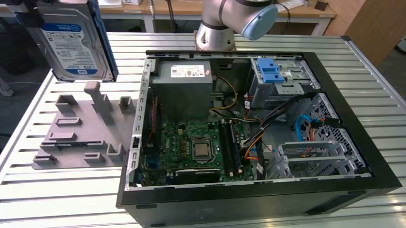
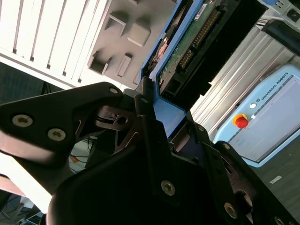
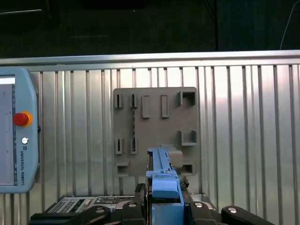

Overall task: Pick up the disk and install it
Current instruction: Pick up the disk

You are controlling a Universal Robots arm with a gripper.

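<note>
- the silver rectangular disk [image 1: 68, 42]: white label with a blue band, blue plastic rails
- the flat plastic fixture plate [image 1: 70, 137]: plain grey
- the ribbed metal table [image 1: 63, 194]: silver stripes
- the open computer case [image 1: 254, 199]: black shell, green circuit board [image 1: 184, 137]

A ribbed silver metal surface [image 1: 57, 199] spans most of the exterior view, its slats running left to right. Behind it, along the top of the frame, stands a wooden bench [image 1: 171, 7] on white legs [image 1: 149, 21]. A wooden cabinet [image 1: 374, 28] takes the upper right corner. Dark floor [image 1: 16, 95] shows at the left edge. The light is even and soft.
</note>
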